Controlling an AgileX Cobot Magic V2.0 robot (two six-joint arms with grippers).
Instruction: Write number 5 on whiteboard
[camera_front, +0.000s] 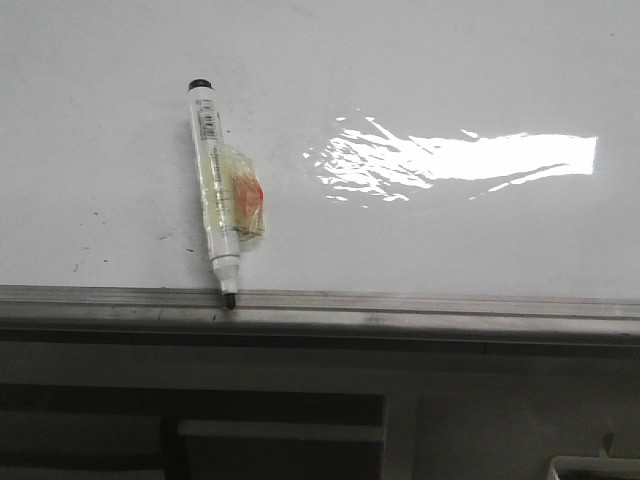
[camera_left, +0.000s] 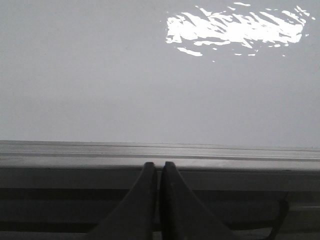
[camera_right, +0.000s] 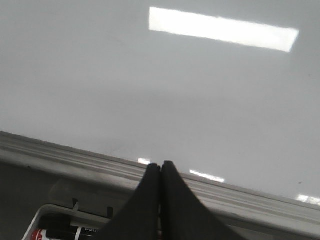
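Note:
The whiteboard (camera_front: 450, 80) is a glossy white board with bright glare and a grey metal edge rail (camera_front: 400, 310) along its near side. No drawn number 5 shows on it. A white marker (camera_front: 215, 190) with a black cap end and a yellowish tape wrap lies on the board at the left, its black tip at the rail. Neither gripper shows in the front view. My left gripper (camera_left: 159, 166) is shut and empty, its tips over the rail (camera_left: 150, 152). My right gripper (camera_right: 161, 165) is shut and empty over the rail (camera_right: 75, 160), the board (camera_right: 175, 90) beyond it.
Faint dark specks (camera_front: 95, 245) dot the board left of the marker. Below the rail is a dark space with a light tray corner (camera_front: 595, 465) at the right. In the right wrist view a tray (camera_right: 60, 225) holding marker-like items lies under the rail.

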